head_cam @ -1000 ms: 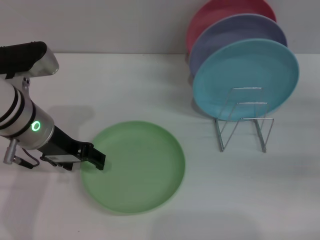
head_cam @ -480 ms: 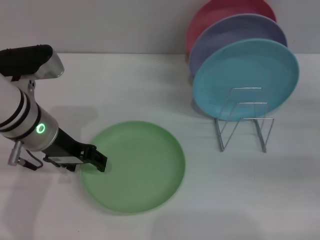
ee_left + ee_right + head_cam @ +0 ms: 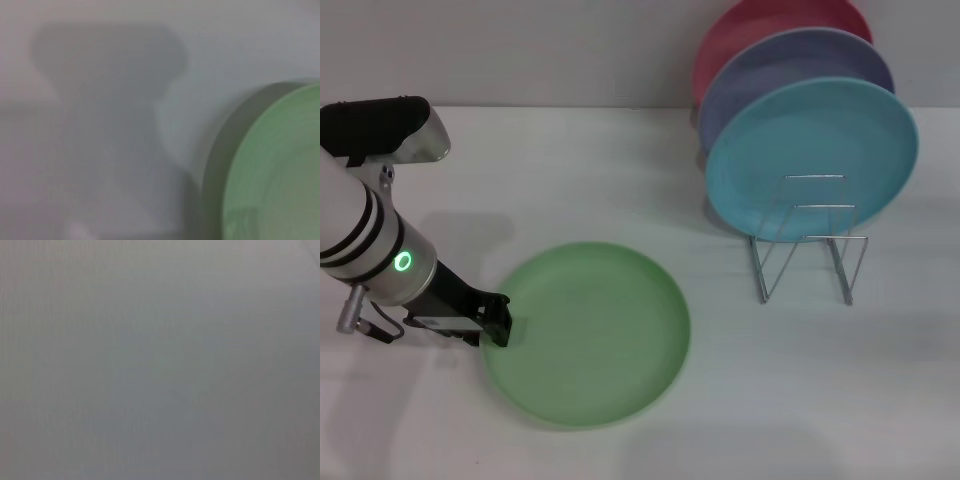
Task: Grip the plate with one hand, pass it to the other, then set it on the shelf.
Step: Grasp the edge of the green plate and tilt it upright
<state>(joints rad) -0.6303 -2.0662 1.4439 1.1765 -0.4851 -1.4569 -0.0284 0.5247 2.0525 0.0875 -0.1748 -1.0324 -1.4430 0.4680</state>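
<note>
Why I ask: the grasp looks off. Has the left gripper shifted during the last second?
Yes. The left gripper has lowered slightly while closing at the green plate's left rim; the plate itself stayed put.

Green plate [image 3: 280, 170] rim at 1 edge — flat on pale table [image 3: 100, 150], w/ dark blurred shadow beside it.

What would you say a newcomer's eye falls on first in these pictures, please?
Probably the light green plate lying flat on the white table, with the left gripper at its left rim. Next come the three plates standing on edge at the back right, sky-blue in front, lavender and red behind, and the wire shelf before them.
</note>
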